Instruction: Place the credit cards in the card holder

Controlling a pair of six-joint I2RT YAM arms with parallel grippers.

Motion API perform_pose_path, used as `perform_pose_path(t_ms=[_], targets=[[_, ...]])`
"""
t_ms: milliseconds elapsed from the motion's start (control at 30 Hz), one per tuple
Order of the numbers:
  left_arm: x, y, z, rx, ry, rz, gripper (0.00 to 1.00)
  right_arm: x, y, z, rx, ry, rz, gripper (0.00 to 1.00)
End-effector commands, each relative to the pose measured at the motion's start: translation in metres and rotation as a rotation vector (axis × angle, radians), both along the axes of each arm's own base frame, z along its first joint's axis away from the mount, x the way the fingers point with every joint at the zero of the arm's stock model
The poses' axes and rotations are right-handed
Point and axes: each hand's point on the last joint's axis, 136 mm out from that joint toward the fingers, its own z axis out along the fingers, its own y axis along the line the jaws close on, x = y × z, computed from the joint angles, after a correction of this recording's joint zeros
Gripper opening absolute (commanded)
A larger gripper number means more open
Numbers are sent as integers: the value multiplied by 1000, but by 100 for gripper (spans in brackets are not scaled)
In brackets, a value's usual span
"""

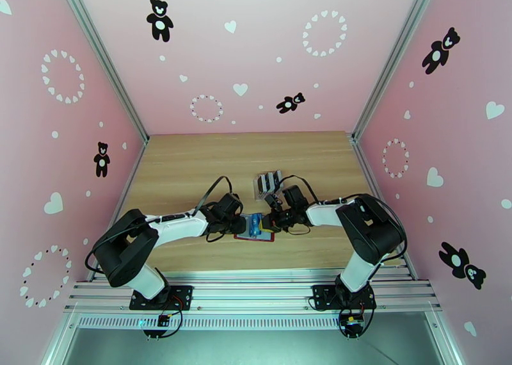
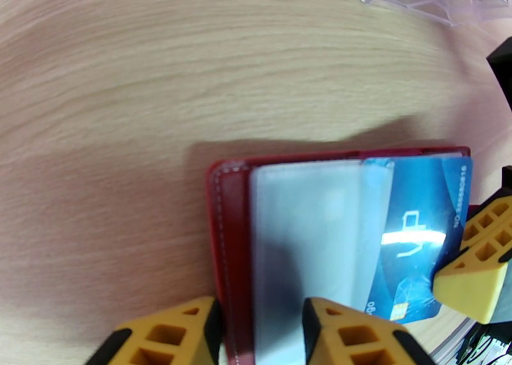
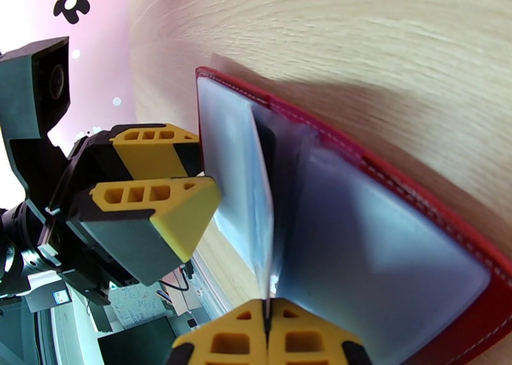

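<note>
Left claw point(image 1: 240, 224) and right claw point(image 1: 274, 221) flank the card holder point(image 2: 230, 232); rack point(image 1: 269, 184) just behind.

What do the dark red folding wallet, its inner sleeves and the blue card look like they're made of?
Dark-red folding card holder: leather or leatherette, smooth, white edge stitching. Frosted inner sleeves: thin translucent plastic; the card shows through. Glossy blue card: probably plastic, bright glare streak.

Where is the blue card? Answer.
In the top view the blue card lies on the open wallet at mid-table, between the left tool and the right tool.
</note>
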Motion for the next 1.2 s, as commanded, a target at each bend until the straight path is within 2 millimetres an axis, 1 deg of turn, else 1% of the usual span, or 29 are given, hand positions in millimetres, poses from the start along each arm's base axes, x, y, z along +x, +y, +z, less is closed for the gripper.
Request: perform_pose_path(t_ms=[0,200,300,367,400,767,967,1067,1167], targets=[[-31,2,-20,25,103,-36,42,0,-1,-4,-41,8,-3,0],[-29,1,-20,25,100,-38,42,-5,-4,-4,-81,14,22,1],[-30,1,-20,27,101,-38,42,-7,-3,-4,-85,20,34,4],[-30,1,-20,27,100,-38,42,-7,-4,-3,-91,22,37,8],[-30,2,-20,27,101,-35,42,-6,-4,-3,-92,21,37,9],[-28,0,-18,26,98,-38,43,-14,1,-6,-118,48,71,9],[-28,0,-18,23,100,-38,43,-12,-3,3,-167,25,84,26],[-28,0,-18,24,99,-35,43,-11,-8,6,-207,17,90,33],[-29,1,-18,24,101,-35,43,-10,-9,10,-229,8,95,37]])
